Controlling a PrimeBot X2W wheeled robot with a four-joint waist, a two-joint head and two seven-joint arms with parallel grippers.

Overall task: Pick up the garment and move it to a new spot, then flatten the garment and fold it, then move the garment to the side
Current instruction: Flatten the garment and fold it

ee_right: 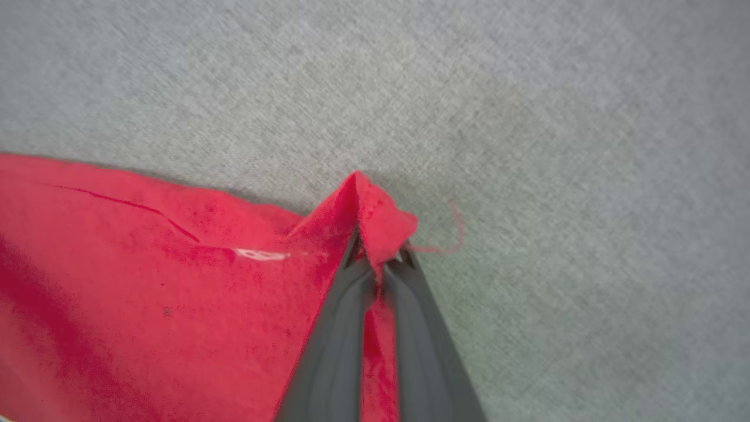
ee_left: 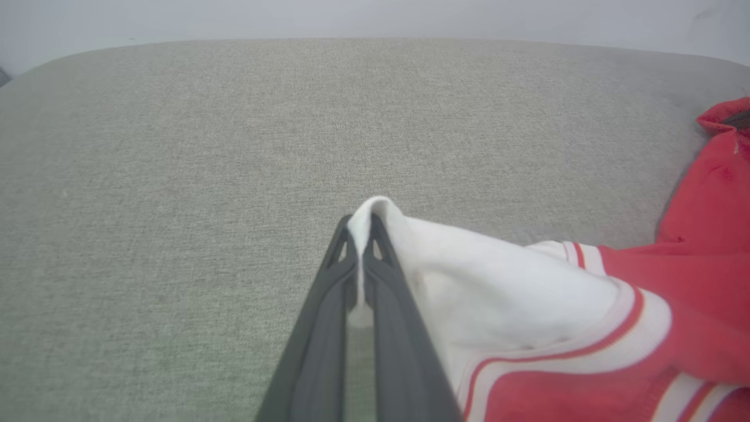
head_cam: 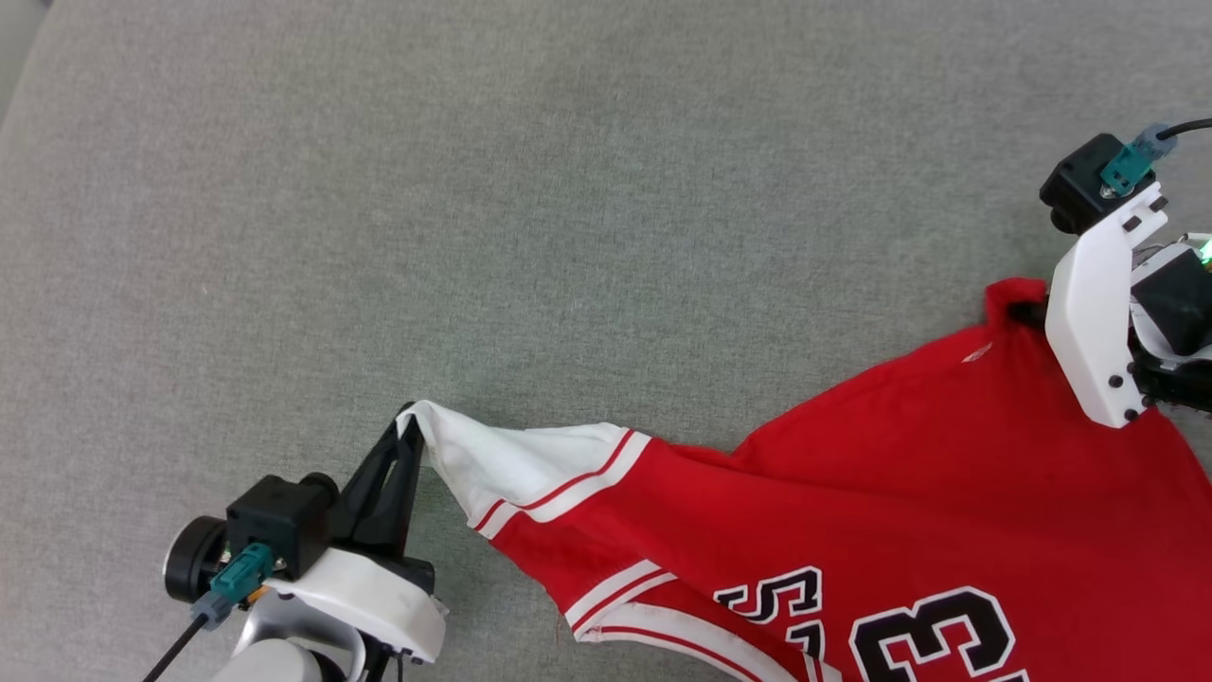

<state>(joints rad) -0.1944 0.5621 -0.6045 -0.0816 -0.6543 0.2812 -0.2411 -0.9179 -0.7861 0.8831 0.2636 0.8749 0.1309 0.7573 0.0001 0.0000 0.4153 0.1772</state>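
A bright red soft-fabric T-shirt with white short sleeves lies on a wide grey upholstered surface. It is strung between the two arms. In the head view it fills the lower right, and black-and-white printed numerals run off the bottom edge.

The left end effector, with two long dark fingers, sits at the lower left. Its jaws are pinched together on the very tip of one white sleeve. The left wrist view shows that white cloth folded over and clamped between the fingertips. The red-and-white striped trim lies just past the grip.

The right end effector is at the far right of the head view, largely hidden there behind its white wrist bracket. Its wrist view shows the jaws narrow and gripping a small peak of red fabric at the shirt's edge. A small white tag lies near that grip.

The relation that matters is that the shirt's long axis runs diagonally in the head view, from the held sleeve at lower left up to the held red corner at upper right. The shirt lies to the right of the left end effector and to the left of the right one, so each arm holds its own nearer end. The cloth between the two grips looks fairly taut along its upper edge, and the rest lies toward the robot. Any lift or spread would likely need both arms moving together along that diagonal.
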